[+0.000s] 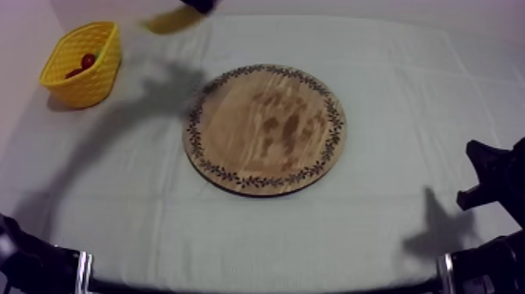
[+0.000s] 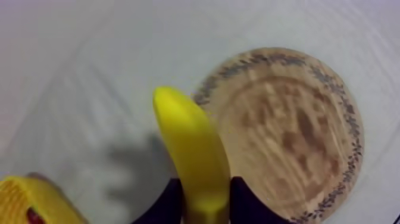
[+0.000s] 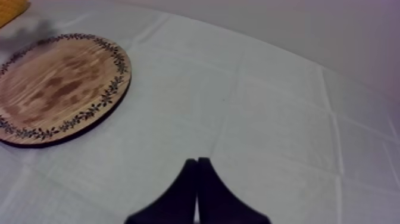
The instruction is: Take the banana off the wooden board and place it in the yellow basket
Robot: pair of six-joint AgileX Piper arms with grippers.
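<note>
Item 1. Right gripper (image 3: 197,170): near right of the table, at rest over the grey-white cloth (image 1: 328,234). Fingers lie pressed together in a narrow wedge, holding nothing.

Item 2. Round wooden board (image 1: 264,129): centre of the table, patterned rim, nothing on it.

Item 3. Yellow basket (image 1: 98,74): far left, well apart from the board. It holds a small red fruit (image 1: 88,59).

Item 4. Banana (image 2: 190,143): in the air at the far side of the table, between board and basket and nearer the far edge. It is clamped at one end between the black fingers (image 2: 250,202) of the left gripper (image 2: 205,196), with the free end pointing away from the gripper.

Step in hand, as judged: the carry. The pick looks done and the drop has not yet been made.

Next move, as judged: bring the banana leftward until it is over the basket's mouth, lower it inside the rim and beside the red fruit, then part the fingers.
</note>
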